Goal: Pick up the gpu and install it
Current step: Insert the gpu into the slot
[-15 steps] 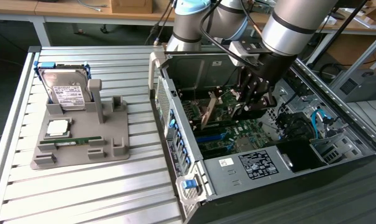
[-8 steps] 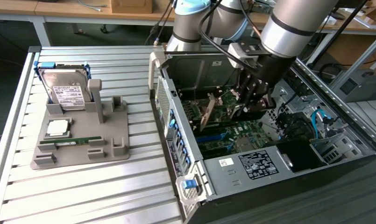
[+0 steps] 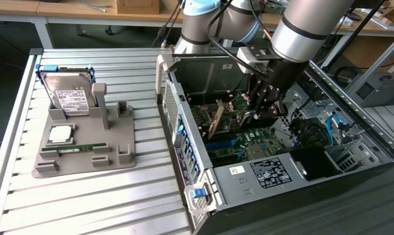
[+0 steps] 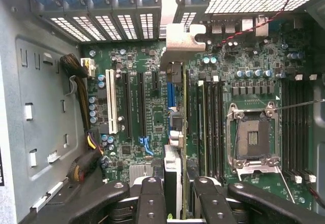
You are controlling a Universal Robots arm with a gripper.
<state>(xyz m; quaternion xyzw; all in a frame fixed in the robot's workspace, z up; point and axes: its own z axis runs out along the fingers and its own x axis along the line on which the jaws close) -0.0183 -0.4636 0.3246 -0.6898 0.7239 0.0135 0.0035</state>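
Our gripper, half closed, pinches the gpu edge-on over the motherboard, so that, we judge, its edge can meet a slot squarely.

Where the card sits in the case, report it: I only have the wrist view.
Observer: The gpu, gripped by the end effector, is down inside the open computer case, close over the motherboard. I cannot tell if it is seated.
Operator: Give me the arm's approach.
Observer: The arm enters the case from above, its wrist pointing steeply down.
Operator: List what's outside the case.
Observer: At the exterior view's left, a grey holder carries a hard drive, a processor chip and a RAM stick.
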